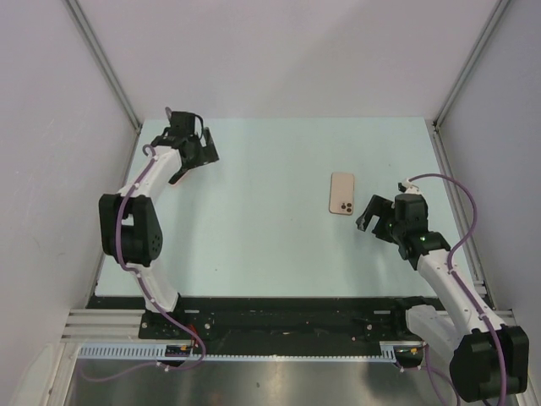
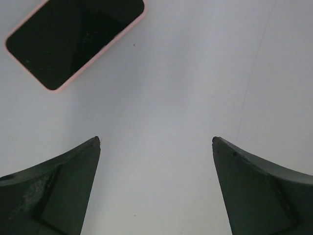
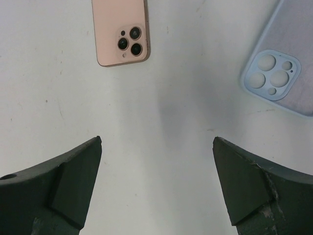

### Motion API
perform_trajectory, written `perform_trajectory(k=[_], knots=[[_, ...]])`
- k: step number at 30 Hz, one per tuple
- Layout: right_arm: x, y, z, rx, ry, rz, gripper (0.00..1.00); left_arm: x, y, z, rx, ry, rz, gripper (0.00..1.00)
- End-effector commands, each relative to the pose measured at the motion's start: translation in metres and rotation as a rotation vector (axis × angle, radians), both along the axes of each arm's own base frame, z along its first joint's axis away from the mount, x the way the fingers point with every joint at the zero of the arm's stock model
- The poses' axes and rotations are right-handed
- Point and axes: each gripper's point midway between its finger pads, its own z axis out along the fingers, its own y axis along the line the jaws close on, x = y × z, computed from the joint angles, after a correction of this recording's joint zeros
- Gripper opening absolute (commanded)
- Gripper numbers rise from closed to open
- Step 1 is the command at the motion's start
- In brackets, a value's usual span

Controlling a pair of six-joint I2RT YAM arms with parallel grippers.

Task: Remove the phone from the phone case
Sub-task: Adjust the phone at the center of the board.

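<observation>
Pink, back up with three lenses showing, the phone (image 1: 341,194) lies bare on the table (image 1: 254,245), right of centre. Its long axis runs near to far, lens end toward the arms. The blue case (image 3: 286,68) lies apart, empty. Left gripper (image 2: 156,140) and right gripper (image 3: 157,139) both gape wide, holding nothing.
</observation>
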Motion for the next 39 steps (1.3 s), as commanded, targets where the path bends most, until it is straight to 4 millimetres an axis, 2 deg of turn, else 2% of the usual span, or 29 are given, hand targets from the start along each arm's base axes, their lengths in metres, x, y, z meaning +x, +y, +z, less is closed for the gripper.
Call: perform_trajectory(k=[1,6,7,8,9,10,11,13,15,16,17,18,19,21,22,24,25,30,31,32,34,36,37,39], knots=[[0.009,0.008,0.017,0.001,-0.056,0.06,1.0,0.005,0.027,0.01,0.168,-0.049,0.016,1.0],[0.012,0.012,0.015,0.002,-0.057,0.084,1.0,0.019,0.041,0.014,0.185,-0.059,0.043,1.0],[0.012,0.012,0.016,0.007,-0.058,0.082,1.0,0.019,0.041,0.0,0.168,-0.01,0.031,1.0],[0.011,0.013,0.015,0.012,-0.052,0.083,1.0,0.027,0.046,0.007,0.156,-0.017,0.04,1.0],[0.01,0.014,0.013,0.013,-0.047,0.083,1.0,0.03,0.049,0.004,0.152,0.001,0.038,1.0],[0.01,0.014,0.014,0.015,-0.047,0.083,0.99,0.028,0.051,-0.011,0.157,0.059,0.034,1.0],[0.009,0.015,0.012,0.013,-0.041,0.084,1.0,0.037,0.055,-0.004,0.16,0.046,0.043,1.0],[0.008,0.014,0.011,0.006,-0.036,0.079,1.0,0.042,0.056,-0.014,0.162,0.068,0.034,1.0],[0.007,0.012,0.01,-0.005,-0.029,0.074,1.0,0.053,0.057,-0.011,0.145,0.055,0.036,1.0],[0.006,0.011,0.009,-0.011,-0.026,0.074,1.0,0.055,0.059,-0.023,0.135,0.08,0.036,1.0],[0.006,0.011,0.009,-0.012,-0.024,0.071,1.0,0.063,0.058,-0.018,0.102,0.062,0.034,1.0],[0.006,0.011,0.008,-0.013,-0.02,0.072,1.0,0.066,0.068,-0.021,0.077,0.065,0.061,1.0],[0.006,0.01,0.006,-0.017,-0.016,0.071,1.0,0.069,0.071,-0.035,0.056,0.087,0.069,1.0],[0.006,0.01,0.005,-0.02,-0.012,0.075,1.0,0.079,0.081,-0.035,0.023,0.078,0.097,1.0],[0.006,0.01,0.004,-0.022,-0.007,0.074,1.0,0.081,0.084,-0.046,0.02,0.098,0.105,1.0],[0.006,0.009,0.0,-0.025,0.006,0.071,1.0,0.09,0.092,-0.046,0.014,0.083,0.129,1.0],[0.007,0.009,-0.001,-0.025,0.009,0.069,1.0,0.092,0.093,-0.056,0.009,0.098,0.133,1.0],[0.01,0.013,-0.006,-0.012,0.022,0.076,1.0,0.111,0.114,-0.051,0.012,0.048,0.201,1.0],[0.01,0.014,-0.008,-0.012,0.03,0.074,1.0,0.113,0.119,-0.059,0.006,0.054,0.214,1.0],[0.011,0.014,-0.009,-0.011,0.032,0.077,1.0,0.119,0.125,-0.053,-0.005,0.032,0.223,1.0],[0.012,0.015,-0.012,-0.009,0.038,0.075,1.0,0.123,0.127,-0.066,-0.027,0.045,0.232,1.0],[0.013,0.017,-0.013,-0.006,0.041,0.081,1.0,0.13,0.132,-0.065,-0.043,0.031,0.248,1.0],[0.013,0.018,-0.013,-0.005,0.042,0.081,1.0,0.129,0.133,-0.076,-0.049,0.054,0.251,1.0],[0.014,0.02,-0.014,-0.002,0.045,0.083,1.0,0.131,0.128,-0.083,-0.074,0.062,0.236,1.0]])
